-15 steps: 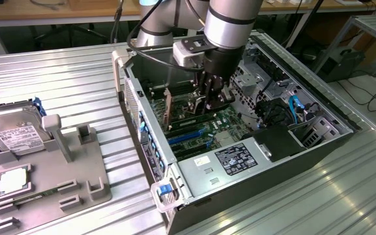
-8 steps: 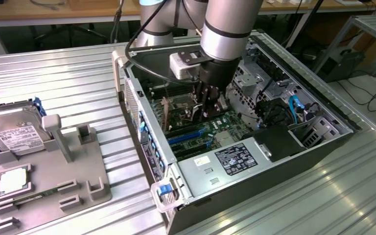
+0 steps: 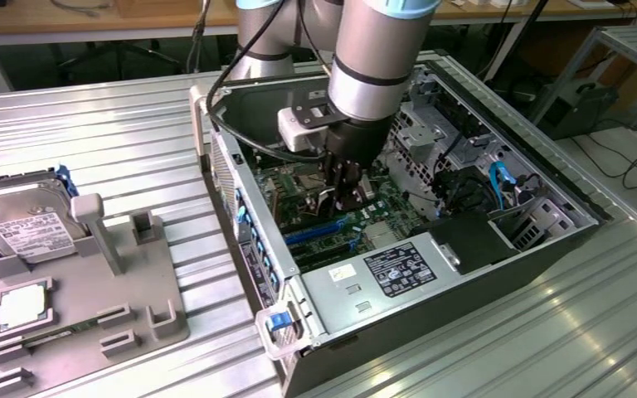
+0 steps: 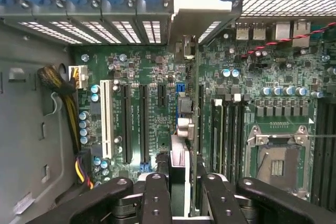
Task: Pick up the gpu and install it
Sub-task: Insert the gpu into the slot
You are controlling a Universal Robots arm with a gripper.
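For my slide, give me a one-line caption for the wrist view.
Gripper shut on the gpu, held edge-on above the motherboard inside the open computer case.

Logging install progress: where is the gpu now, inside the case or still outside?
Inside. The gripper holds the gpu edge-on above the motherboard in the open computer case; whether it's seated, cannot tell.

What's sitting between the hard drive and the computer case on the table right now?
In the exterior view, two upright grey posts of the holder tray stand between the hard drive and the case, then a bare strip of ribbed table.
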